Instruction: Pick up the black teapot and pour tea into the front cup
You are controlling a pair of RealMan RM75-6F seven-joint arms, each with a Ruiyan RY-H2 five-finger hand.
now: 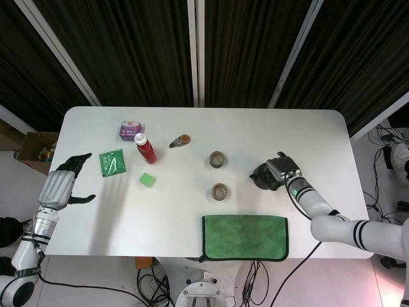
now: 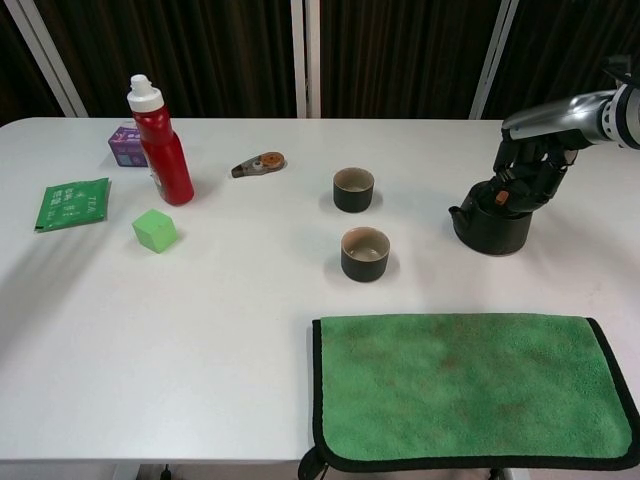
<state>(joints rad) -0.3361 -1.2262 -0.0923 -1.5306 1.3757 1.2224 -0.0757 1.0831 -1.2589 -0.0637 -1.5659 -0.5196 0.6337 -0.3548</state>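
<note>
**Teapot being grasped on the bench, pour not yet begun**

At the far left, the left robot hand [image 1: 64,182] is held off the bench's edge, released, its fingers apart and nothing in them. No part in this step can be assigned to it.

Well to the left of the right robot hand, a red bottle [image 2: 161,141], a green cube [image 2: 155,230] and a green packet [image 2: 72,203] are seen on the white bench [image 2: 200,330]. They are far from the work.

Nearer, to the left of the right robot hand, two dark cups are set. The front cup [image 2: 365,254] is the target; the rear cup [image 2: 353,189] lies just beyond it. A green cloth [image 2: 470,388] is spread in front.

At the right, the black teapot [image 2: 490,221] is standing on the bench, its spout turned toward the cups. The right robot hand [image 2: 528,170] is set over its top, fingers curled about the upper part. Whether a firm hold is had cannot be told.

For the step to be done well, the hold should be made firm before any lift. The pot should be raised level, carried left above the front cup, and tipped slowly. The rear cup should be avoided.
</note>
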